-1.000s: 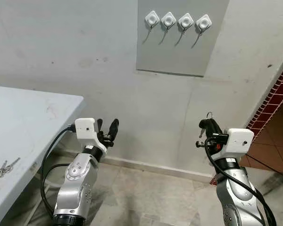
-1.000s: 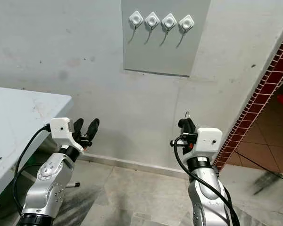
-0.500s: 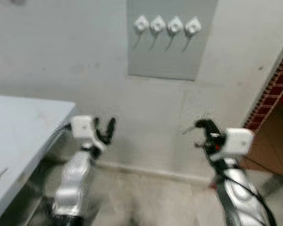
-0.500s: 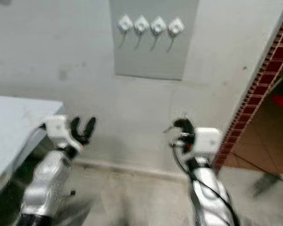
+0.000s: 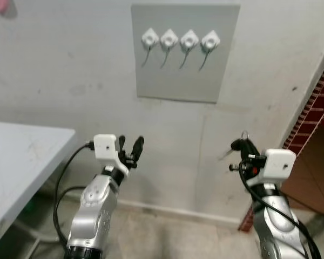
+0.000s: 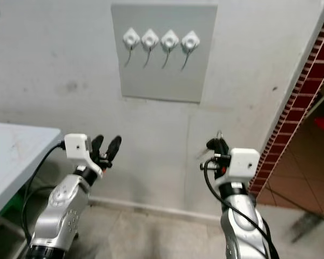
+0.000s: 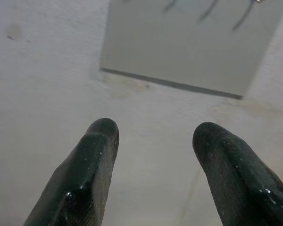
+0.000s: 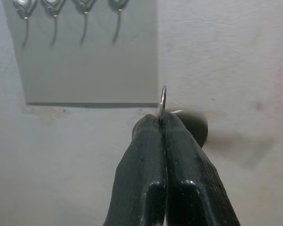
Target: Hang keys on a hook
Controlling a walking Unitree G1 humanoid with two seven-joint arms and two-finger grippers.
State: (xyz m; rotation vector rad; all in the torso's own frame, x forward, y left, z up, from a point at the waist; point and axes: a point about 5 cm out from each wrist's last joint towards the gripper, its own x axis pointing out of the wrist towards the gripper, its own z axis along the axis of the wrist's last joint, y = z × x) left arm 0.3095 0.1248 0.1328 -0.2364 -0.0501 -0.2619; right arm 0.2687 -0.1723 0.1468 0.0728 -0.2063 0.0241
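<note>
High on the wall, up and to the left of the right gripper [image 5: 242, 147], four hooks [image 5: 179, 41] sit in a row on a grey panel [image 6: 162, 81]. That nearer gripper pinches the key ring [image 8: 163, 101] upright between closed fingers, bare wall between them. The left gripper [image 5: 130, 149] hovers spread and empty, near the table [image 5: 21, 156] edge.

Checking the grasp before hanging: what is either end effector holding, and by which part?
The right end effector pinches the keys by their ring; the left end effector holds nothing.
</note>
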